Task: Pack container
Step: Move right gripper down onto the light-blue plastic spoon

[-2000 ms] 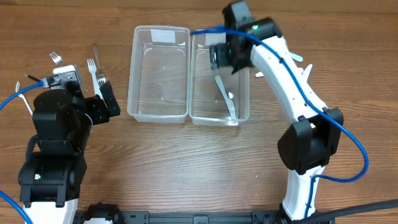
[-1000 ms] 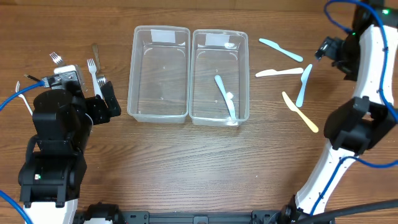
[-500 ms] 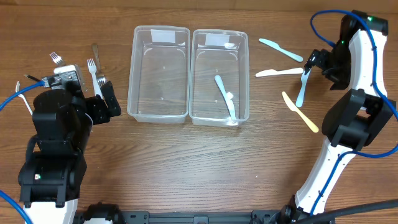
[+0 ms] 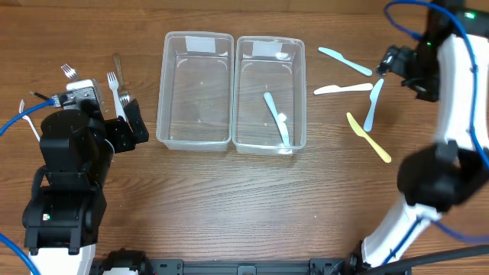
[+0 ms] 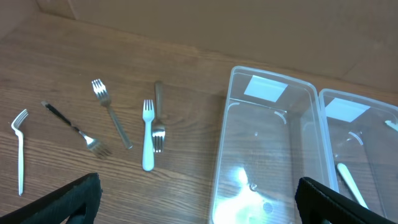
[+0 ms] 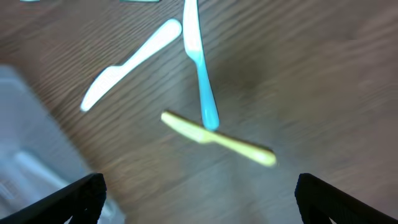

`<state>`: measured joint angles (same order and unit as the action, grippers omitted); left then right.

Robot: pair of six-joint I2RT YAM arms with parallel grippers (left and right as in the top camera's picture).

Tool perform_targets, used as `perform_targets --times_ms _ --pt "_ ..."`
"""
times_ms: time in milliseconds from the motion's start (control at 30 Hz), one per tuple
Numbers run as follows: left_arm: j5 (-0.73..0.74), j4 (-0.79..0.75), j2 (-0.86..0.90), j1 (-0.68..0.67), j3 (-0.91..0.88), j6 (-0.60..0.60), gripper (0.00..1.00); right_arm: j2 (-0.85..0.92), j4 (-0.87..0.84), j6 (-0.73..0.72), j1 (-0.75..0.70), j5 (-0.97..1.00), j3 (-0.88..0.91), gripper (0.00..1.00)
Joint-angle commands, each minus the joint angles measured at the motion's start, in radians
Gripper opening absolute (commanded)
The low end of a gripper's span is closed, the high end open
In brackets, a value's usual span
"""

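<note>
While poised over the loose knives right of the tubs, carried the right gripper spread wide and empty, probably to line up on the blue knife or the yellow knife just at its end. Sorted by kind, apparently: had one pale knife inside the right container, nothing in the left container, with the forks gathered beside that one. Parked the left gripper near those forks, fingers apart, holding nothing. Counted four knives outside from overhead; caught only three whole from the right wrist, blurred. Made out each fork's shape only from the left wrist.
</note>
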<state>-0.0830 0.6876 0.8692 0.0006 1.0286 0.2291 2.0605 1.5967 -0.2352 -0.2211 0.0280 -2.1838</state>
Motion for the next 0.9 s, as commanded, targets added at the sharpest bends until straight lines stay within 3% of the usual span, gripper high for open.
perform_targets --times_ms 0,167,333,867 --pt "0.013 -0.001 0.000 0.006 0.024 -0.020 1.00 -0.186 -0.030 -0.023 0.011 0.016 0.174 1.00" --pt "0.013 -0.001 0.001 0.006 0.024 -0.019 1.00 -0.413 -0.239 -0.005 0.019 0.021 0.552 1.00" --pt "0.013 -0.002 0.010 0.006 0.024 -0.020 1.00 -0.423 -0.510 0.095 -0.011 -0.006 0.765 1.00" --pt "0.013 0.000 0.014 0.006 0.024 -0.020 1.00 -0.111 -0.604 0.291 -0.027 -0.004 0.584 1.00"
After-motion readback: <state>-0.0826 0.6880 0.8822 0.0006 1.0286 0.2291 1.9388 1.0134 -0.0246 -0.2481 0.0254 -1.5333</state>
